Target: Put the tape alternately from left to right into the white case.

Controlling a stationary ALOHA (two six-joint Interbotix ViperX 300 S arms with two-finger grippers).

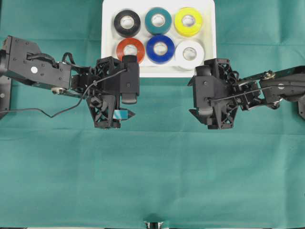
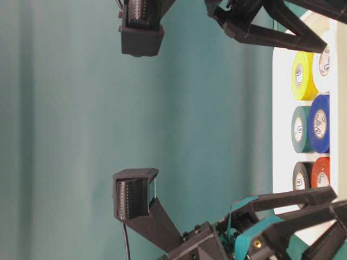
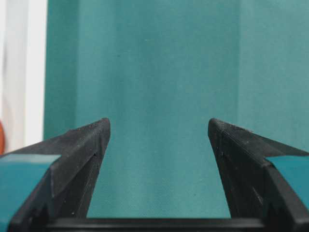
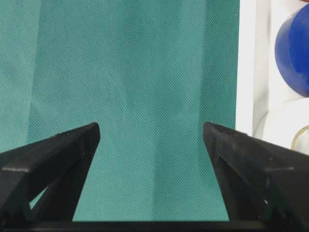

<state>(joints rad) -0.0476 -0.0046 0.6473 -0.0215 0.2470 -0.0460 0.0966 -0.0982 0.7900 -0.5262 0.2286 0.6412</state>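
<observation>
Now: all six tape rolls (image 1: 160,48) sit inside white case (image 1: 110,67), beyond both claws | left claw (image 3: 159,133) wide open, empty | right claw (image 4: 150,133) wide open, empty | next: likely only retreat from case.

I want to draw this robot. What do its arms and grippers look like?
Both arms are black and boxy, with lattice frames. The left gripper has black wedge fingers with teal tape on them. The right gripper has plain black fingers. A thin black cable loops off the left arm.
</observation>
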